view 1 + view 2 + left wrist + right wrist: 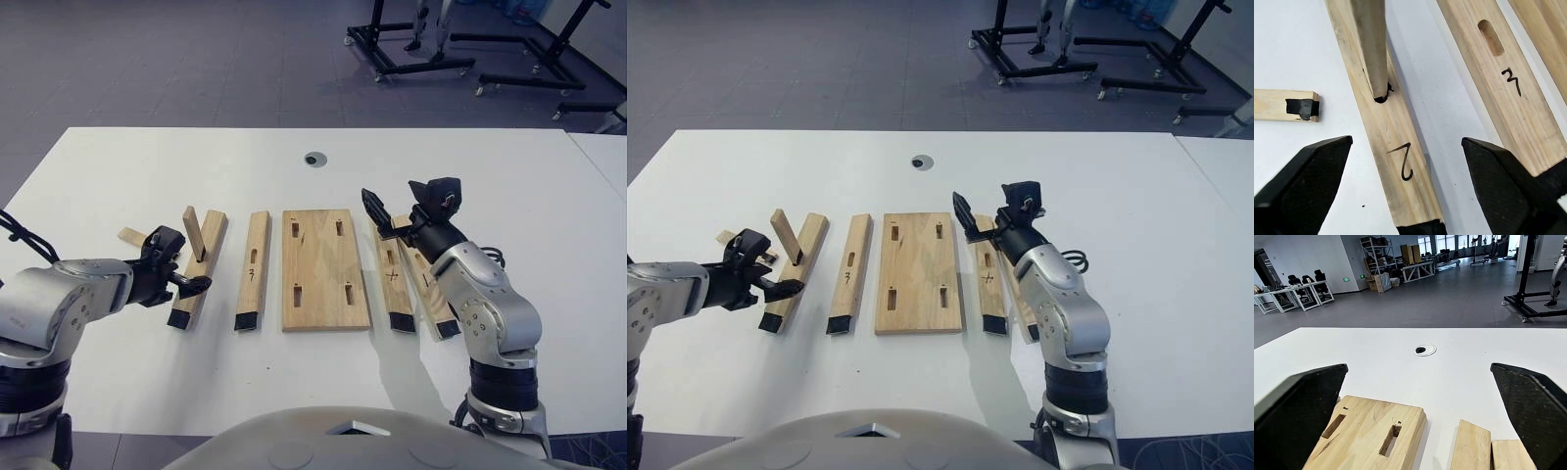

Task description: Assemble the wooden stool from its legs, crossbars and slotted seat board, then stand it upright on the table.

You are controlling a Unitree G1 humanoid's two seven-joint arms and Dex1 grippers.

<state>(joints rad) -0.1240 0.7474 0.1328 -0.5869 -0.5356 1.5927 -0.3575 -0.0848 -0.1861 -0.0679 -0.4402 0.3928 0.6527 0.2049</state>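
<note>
The slotted seat board lies flat mid-table. To its left lie leg 3 and leg 2, the latter with a crossbar standing tilted in its slot. My left gripper is open, its fingers straddling leg 2 just short of that crossbar. A short crossbar lies beside it. Two more legs lie right of the board. My right gripper is open and empty above their far ends, beside the board's far corner.
The white table has a round cable grommet beyond the board. Bare tabletop stretches along the far side and at the right. Black wheeled racks stand on the floor behind the table.
</note>
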